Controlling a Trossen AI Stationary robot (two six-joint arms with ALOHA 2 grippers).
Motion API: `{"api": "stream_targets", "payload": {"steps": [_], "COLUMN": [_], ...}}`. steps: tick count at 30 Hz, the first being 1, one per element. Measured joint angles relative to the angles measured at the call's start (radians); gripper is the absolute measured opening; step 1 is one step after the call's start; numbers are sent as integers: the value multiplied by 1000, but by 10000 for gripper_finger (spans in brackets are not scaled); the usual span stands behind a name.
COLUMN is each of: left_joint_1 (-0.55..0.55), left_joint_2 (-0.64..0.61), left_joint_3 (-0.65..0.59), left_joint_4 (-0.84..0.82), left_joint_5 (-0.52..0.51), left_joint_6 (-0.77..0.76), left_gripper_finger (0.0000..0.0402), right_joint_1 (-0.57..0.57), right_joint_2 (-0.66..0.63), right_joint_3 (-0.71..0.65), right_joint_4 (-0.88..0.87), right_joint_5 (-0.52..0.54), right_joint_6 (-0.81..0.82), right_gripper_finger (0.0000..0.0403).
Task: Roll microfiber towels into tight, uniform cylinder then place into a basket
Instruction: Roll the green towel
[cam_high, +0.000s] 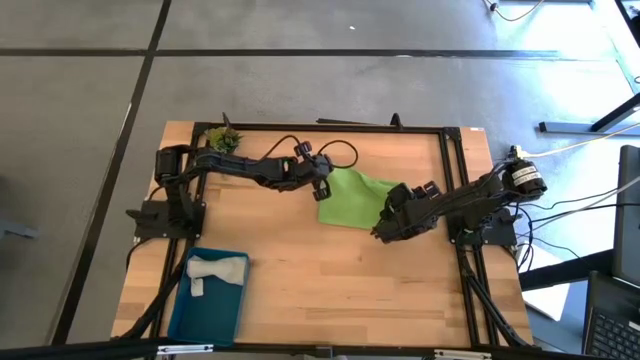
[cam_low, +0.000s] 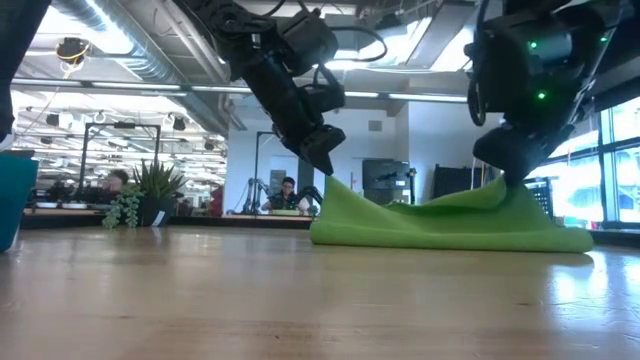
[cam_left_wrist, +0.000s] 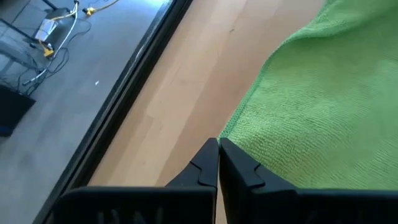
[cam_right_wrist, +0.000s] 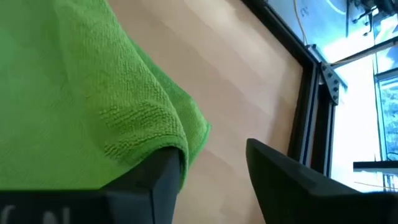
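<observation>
i'm holding the left gripper (cam_left_wrist: 217, 163) pressed together, pinching a corner of the green towel (cam_high: 354, 197) and lifting it off the tabletop (cam_high: 330, 280) so the cloth is tenting up on that side, probably to tension it for rolling. the right gripper (cam_right_wrist: 208, 177) is standing spread at the opposite edge: one finger is touching the bunched fold, the other is off over bare wood, so i'm judging it isn't gripping anything there. the green towel is raised at the right gripper too, with only its lower part resting mid-tabletop between the arms. the grey towel (cam_high: 213, 271) is already sitting rolled in the basket (cam_high: 185, 305) at the near left corner, well apart from the work.
</observation>
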Motion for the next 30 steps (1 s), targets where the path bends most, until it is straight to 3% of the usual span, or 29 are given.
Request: {"api": "stream_targets", "payload": {"steps": [8,19,21,25,27,30], "left_joint_1": [-6,2,2,-2,-9,-20], "left_joint_2": [0,0,0,22,41,77], "left_joint_3": [0,0,1,3,0,1], "left_joint_4": [5,12,3,0,-23,-9], "left_joint_5": [0,6,93,376,424,415], "left_joint_6": [4,-52,-97,-100,-80,-33], "left_gripper_finger": [7,91,94,90,89,88], "right_joint_1": [-5,-5,-3,19,24,25], "right_joint_2": [0,0,0,0,0,0], "right_joint_3": [0,0,0,-17,-35,-74], "right_joint_4": [2,82,151,344,447,581], "right_joint_5": [-27,-68,-104,-206,-263,-328], "right_joint_6": [-2,-21,-44,-216,-294,-377], "right_gripper_finger": [195,195,195,195,195,195]}}
